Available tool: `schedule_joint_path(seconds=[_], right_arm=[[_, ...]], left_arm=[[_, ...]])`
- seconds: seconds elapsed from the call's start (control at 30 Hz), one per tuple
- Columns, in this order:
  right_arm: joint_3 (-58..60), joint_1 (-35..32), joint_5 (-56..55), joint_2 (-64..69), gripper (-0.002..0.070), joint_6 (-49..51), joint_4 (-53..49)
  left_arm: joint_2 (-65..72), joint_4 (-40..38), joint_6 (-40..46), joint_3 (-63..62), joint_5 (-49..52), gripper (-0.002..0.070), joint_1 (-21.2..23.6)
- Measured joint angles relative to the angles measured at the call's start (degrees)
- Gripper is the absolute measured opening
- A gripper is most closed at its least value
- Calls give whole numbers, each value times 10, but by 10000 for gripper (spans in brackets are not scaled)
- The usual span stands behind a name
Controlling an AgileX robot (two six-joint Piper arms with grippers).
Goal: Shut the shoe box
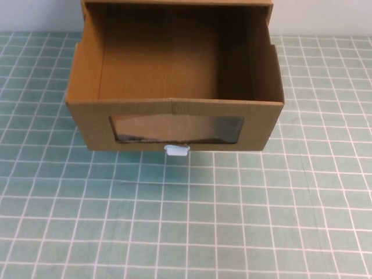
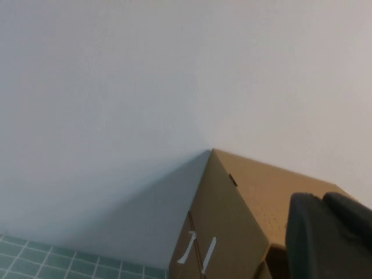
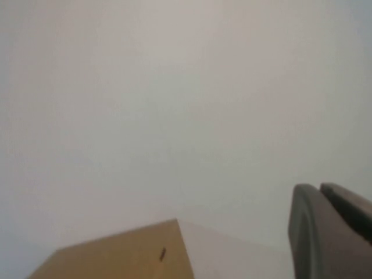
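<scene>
The shoe box [image 1: 174,125] is brown cardboard, and its drawer is pulled out toward me with an empty inside. Its front has a wrinkled clear film window [image 1: 177,129] with a small white pull tab [image 1: 176,151] under it. The outer sleeve [image 1: 174,3] shows at the far edge. Neither gripper appears in the high view. In the left wrist view, my left gripper [image 2: 322,199] has its dark fingers together, empty, beside a corner of the box [image 2: 232,226]. In the right wrist view, my right gripper [image 3: 318,188] is shut and empty, apart from the box's top [image 3: 116,258].
A green mat with a white grid [image 1: 186,221] covers the table in front of and beside the box. A plain pale wall [image 2: 145,87] stands behind the box. Two white tape strips [image 2: 197,253] mark the box's side.
</scene>
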Motion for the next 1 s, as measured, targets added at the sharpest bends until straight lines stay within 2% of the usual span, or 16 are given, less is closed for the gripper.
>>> schedule_joint_path(seconds=[0.2, 0.33, 0.43, 0.57, 0.77, 0.87, 1.0], right_arm=[[0, 0, 10, 88, -14, 6, -14], [0, 5, 37, 130, -14, 45, 7], [-7, 27, 102, 153, -14, 28, 11], [-36, 78, 175, 188, -14, -87, 14], [-141, 152, 366, 275, -14, -327, 41], [-182, 177, 442, 320, -14, -459, 90], [-196, 219, 462, 344, -14, -603, 198]], left_arm=[[117, 11, 4, -7, -89, -4, 0], [177, 66, -13, -66, -27, -4, -11], [227, 101, -18, -146, 37, -4, -44], [291, 120, 10, -261, 104, -4, -96], [380, 102, 95, -405, 192, -4, -165], [415, 35, 173, -454, 232, -4, -183], [458, -115, 337, -499, 288, -4, -185]])
